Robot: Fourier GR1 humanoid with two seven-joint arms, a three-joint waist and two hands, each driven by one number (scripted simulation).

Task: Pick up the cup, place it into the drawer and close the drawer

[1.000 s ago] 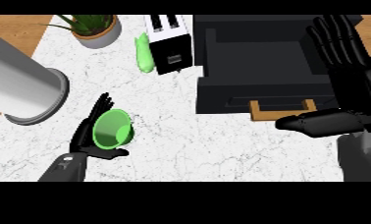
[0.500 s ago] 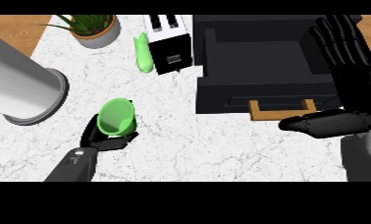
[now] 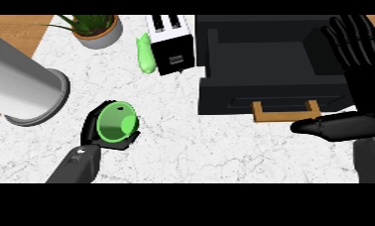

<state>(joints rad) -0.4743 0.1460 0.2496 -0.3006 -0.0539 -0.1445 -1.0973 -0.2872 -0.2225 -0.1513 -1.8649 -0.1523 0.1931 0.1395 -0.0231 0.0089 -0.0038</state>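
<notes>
Left hand [image 3: 110, 138]: I see fingers curled around the green cup [image 3: 115, 123], well left of the open drawer [image 3: 264, 56].
Right hand [image 3: 359, 46]: fingers straight, resting beside the drawer.
Risk: I judge the cup could clip the drawer's front wall if carried low.

There is one view only, from the robot's head, looking steeply down on the marble counter [image 3: 219, 150]. It sits fairly close: the forearms enter from the frame's lower edge, the open drawer [image 3: 271, 66] fills the upper right, and the potted plant [image 3: 95, 29] marks the upper left.

Left hand [image 3: 110, 143] curled round cup [image 3: 116, 123] — drawer [image 3: 271, 61] open.
</notes>
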